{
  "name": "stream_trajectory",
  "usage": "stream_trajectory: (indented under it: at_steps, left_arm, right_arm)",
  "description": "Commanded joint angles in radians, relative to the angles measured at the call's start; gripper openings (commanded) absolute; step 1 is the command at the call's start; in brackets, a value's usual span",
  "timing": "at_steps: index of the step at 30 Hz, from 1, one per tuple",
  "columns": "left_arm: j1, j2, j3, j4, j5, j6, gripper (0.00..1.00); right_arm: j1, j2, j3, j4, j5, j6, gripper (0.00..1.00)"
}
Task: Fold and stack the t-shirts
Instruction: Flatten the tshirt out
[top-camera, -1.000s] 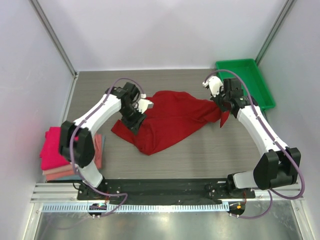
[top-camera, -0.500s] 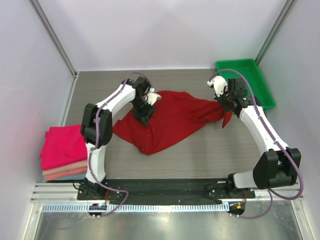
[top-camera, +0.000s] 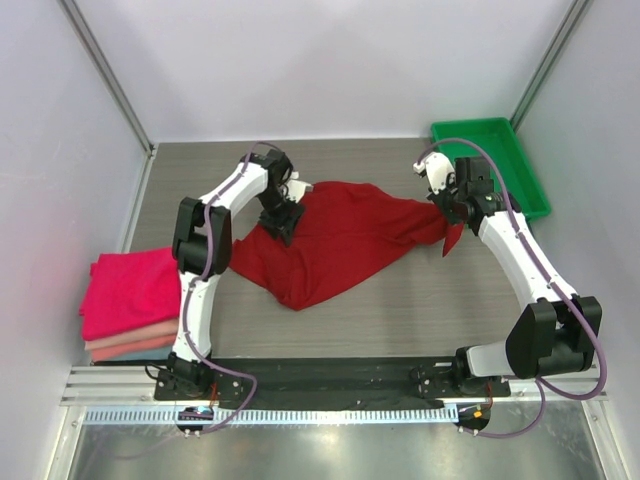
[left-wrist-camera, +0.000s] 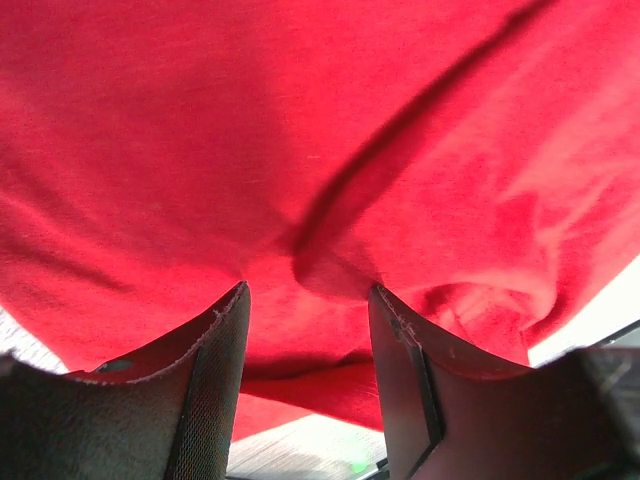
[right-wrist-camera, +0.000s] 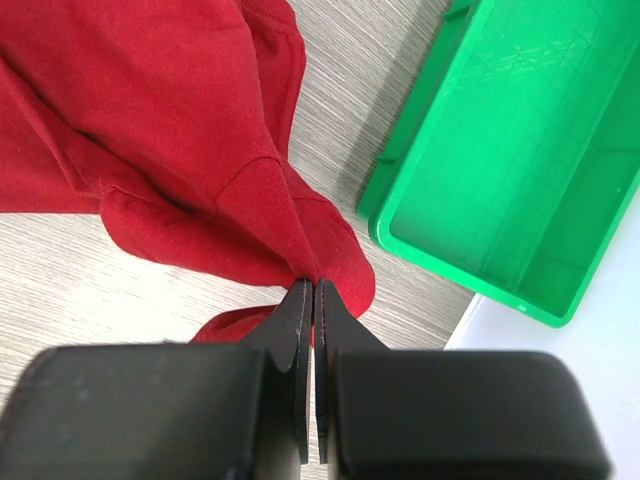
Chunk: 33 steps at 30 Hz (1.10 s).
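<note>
A large dark crimson t-shirt lies crumpled in the middle of the table. My left gripper sits over its left edge. In the left wrist view the left gripper is open, with red cloth filling the view just past its fingertips. My right gripper is shut on the shirt's right end, and the right wrist view shows the right gripper pinching a fold of the cloth. A stack of folded t-shirts, magenta on top and salmon below, rests at the left.
A green plastic tray stands at the back right corner, close beside the right gripper, its rim just right of the pinched cloth. Grey walls and metal posts enclose the table. The arm bases sit on the rail at the near edge.
The left arm has swung inward, carrying its gripper down, back and right onto the shirt's left edge. Its jaws have widened. The right gripper has shifted slightly right, still holding the shirt's end.
</note>
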Motion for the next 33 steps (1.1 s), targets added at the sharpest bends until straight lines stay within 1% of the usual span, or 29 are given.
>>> stream_trajectory:
  at_steps: [1,5,10,13,16,17,19,22,24,25,28,31,32,33]
  left_arm:
    - [0.02,0.013,0.045,-0.02,0.048,-0.011,0.52]
    - [0.026,0.056,0.08,-0.035,0.12,-0.009,0.5]
    - [0.024,0.056,0.076,-0.056,0.196,0.003,0.43]
    - [0.026,0.054,0.062,-0.064,0.207,0.006,0.4]
    - [0.024,0.056,0.061,-0.064,0.207,0.008,0.33]
    - [0.024,0.056,0.061,-0.067,0.208,0.009,0.3]
    - [0.026,0.054,0.059,-0.067,0.207,0.009,0.27]
    - [0.024,0.045,0.05,-0.07,0.202,0.008,0.22]
    - [0.026,0.039,0.036,-0.073,0.197,0.012,0.06]
    - [0.03,0.033,0.034,-0.079,0.196,0.011,0.0]
    - [0.055,-0.019,0.036,-0.113,0.187,0.025,0.0]
    - [0.105,-0.07,0.138,-0.222,0.196,0.081,0.0]
    - [0.122,-0.088,0.212,-0.243,0.203,0.089,0.0]
    - [0.154,-0.122,0.25,-0.269,0.207,0.101,0.0]
  right_arm:
    - [-0.007,-0.019,0.024,0.035,-0.003,0.012,0.01]
    - [-0.007,-0.01,0.03,0.035,0.0,0.012,0.01]
    - [-0.013,-0.002,0.037,0.035,0.005,0.008,0.01]
    - [-0.017,-0.001,0.036,0.036,0.0,0.009,0.01]
    - [-0.018,0.002,0.036,0.036,-0.003,0.009,0.01]
    - [-0.02,0.005,0.039,0.035,-0.004,0.009,0.01]
    - [-0.02,0.01,0.042,0.035,-0.007,0.009,0.01]
    - [-0.023,0.015,0.047,0.039,-0.007,0.008,0.01]
    - [-0.023,0.016,0.048,0.039,-0.007,0.008,0.01]
    - [-0.024,0.016,0.051,0.042,-0.007,0.008,0.01]
    - [-0.026,0.019,0.082,0.044,-0.006,0.027,0.01]
    - [-0.03,0.039,0.169,0.051,0.002,0.06,0.01]
    - [-0.033,0.054,0.195,0.059,0.008,0.07,0.01]
    - [-0.035,0.067,0.258,0.065,0.023,0.08,0.01]
